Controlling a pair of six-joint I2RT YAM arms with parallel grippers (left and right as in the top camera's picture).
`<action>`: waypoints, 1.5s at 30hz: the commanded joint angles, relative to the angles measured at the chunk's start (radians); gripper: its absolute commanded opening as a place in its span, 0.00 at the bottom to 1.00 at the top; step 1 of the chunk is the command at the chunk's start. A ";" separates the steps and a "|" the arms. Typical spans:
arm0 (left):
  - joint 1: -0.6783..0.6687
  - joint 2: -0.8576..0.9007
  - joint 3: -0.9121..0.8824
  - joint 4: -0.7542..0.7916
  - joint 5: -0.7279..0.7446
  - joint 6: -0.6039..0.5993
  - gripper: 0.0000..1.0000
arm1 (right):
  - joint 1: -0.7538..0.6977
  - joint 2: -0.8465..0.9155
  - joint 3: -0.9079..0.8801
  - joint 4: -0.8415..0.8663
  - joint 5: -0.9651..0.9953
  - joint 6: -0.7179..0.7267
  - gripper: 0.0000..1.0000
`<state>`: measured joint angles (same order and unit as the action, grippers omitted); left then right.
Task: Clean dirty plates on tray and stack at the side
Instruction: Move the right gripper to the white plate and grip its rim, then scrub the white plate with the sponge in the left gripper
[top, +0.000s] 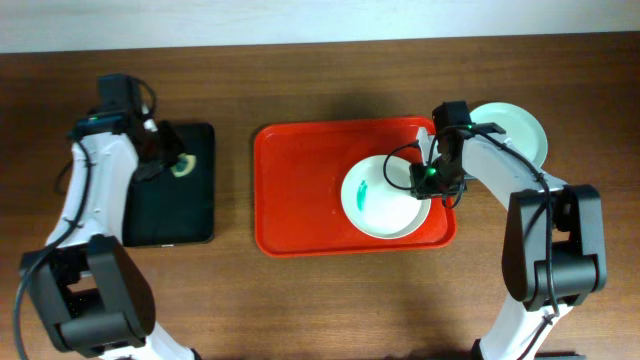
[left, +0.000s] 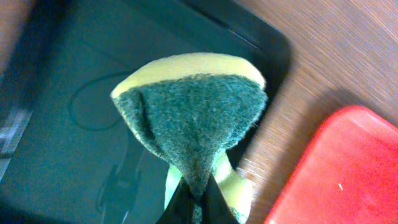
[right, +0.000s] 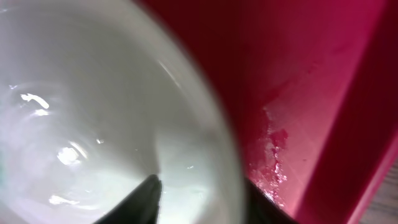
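Note:
A white plate (top: 385, 205) with a teal smear lies on the right part of the orange-red tray (top: 300, 190). My right gripper (top: 430, 180) is at its right rim. In the right wrist view one finger is inside the plate (right: 81, 93) and one outside, so the gripper (right: 202, 199) is closing on the rim above the tray floor (right: 298, 74). A pale mint plate (top: 515, 128) lies on the table right of the tray. My left gripper (top: 168, 160) is shut on a yellow and green sponge (left: 193, 112) and holds it above the black tray (left: 56, 93).
The black tray (top: 175, 215) lies left of the orange-red tray, with a strip of bare wood between them. A corner of the orange-red tray (left: 348, 180) shows in the left wrist view. A third plate is not in view.

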<state>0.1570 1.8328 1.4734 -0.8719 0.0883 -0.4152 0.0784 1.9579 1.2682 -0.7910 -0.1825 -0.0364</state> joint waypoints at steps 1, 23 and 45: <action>-0.131 -0.014 0.000 0.007 0.051 0.032 0.00 | 0.000 0.031 -0.014 0.016 -0.045 0.080 0.18; -0.628 0.253 0.000 0.046 -0.019 -0.003 0.00 | 0.240 0.048 -0.020 0.264 -0.143 0.211 0.08; -0.586 0.214 -0.041 -0.018 -0.034 0.046 0.00 | 0.241 0.048 -0.020 0.246 -0.117 0.211 0.04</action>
<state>-0.4316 2.0701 1.4979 -0.8913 0.2020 -0.3817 0.3233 1.9945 1.2583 -0.5392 -0.3313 0.1795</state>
